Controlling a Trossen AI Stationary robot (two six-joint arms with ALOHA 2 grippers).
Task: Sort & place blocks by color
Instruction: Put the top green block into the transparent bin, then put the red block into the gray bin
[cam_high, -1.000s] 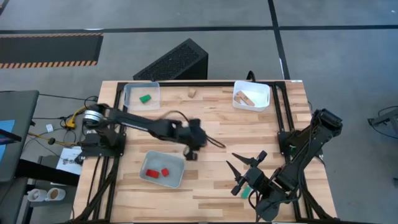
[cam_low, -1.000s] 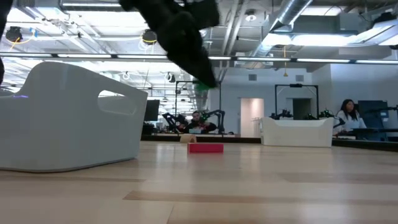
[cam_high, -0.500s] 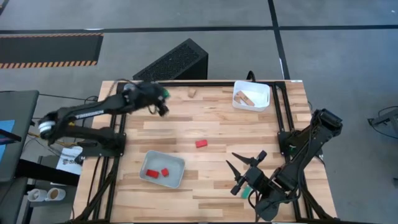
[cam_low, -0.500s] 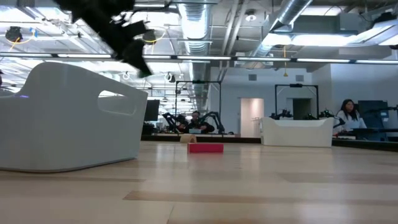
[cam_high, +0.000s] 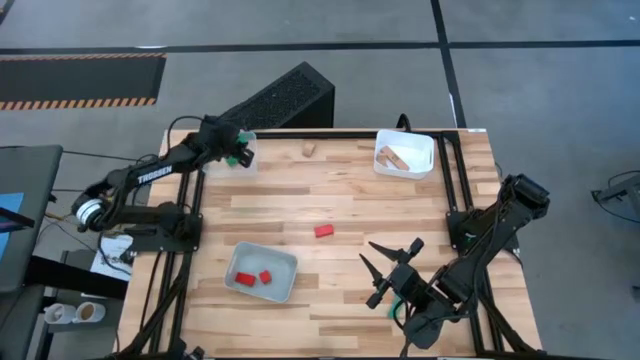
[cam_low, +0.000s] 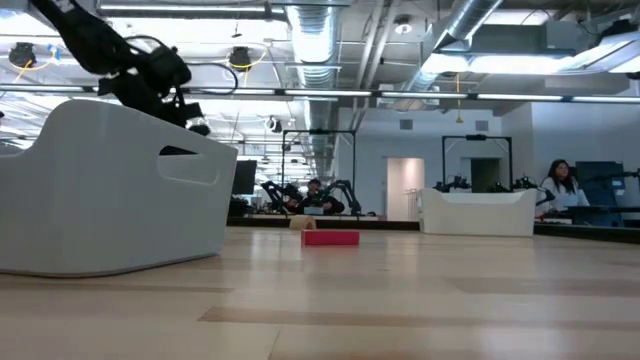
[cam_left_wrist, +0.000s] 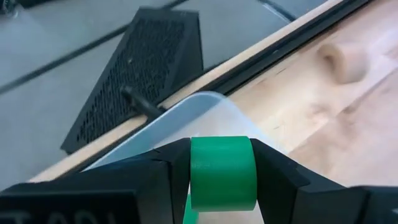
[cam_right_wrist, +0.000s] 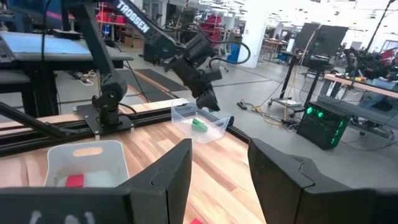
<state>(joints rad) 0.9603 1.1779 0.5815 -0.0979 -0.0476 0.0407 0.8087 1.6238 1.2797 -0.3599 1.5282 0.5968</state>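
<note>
My left gripper (cam_high: 238, 152) is shut on a green block (cam_left_wrist: 222, 171) just above the translucent tray (cam_high: 246, 165) at the table's far left. It also shows in the low view (cam_low: 190, 125) and the right wrist view (cam_right_wrist: 208, 99). Another green block (cam_right_wrist: 199, 124) lies in that tray. A red block (cam_high: 323, 231) lies flat on the table's middle. A light wood block (cam_high: 310, 149) rests at the far edge. My right gripper (cam_high: 368, 254) is open and empty at the near right. My left gripper pinches the green block between its two fingers, one on each of two opposite sides (cam_left_wrist: 196, 168). The fingers slant down from the table's left side. The block is lifted clear, over the tray's rim (cam_left_wrist: 205, 102).
A white tray (cam_high: 262, 272) near the front left holds two red blocks (cam_high: 256, 278). A white tray (cam_high: 405, 155) at the far right holds light wood pieces. A black perforated box (cam_high: 280, 98) stands beyond the far edge. Bare table lies between the trays.
My left gripper has gone from the table's middle, beside the red block, toward the far left, carrying the green block, and now hangs over the far-left tray. The red block has stayed where it was.
</note>
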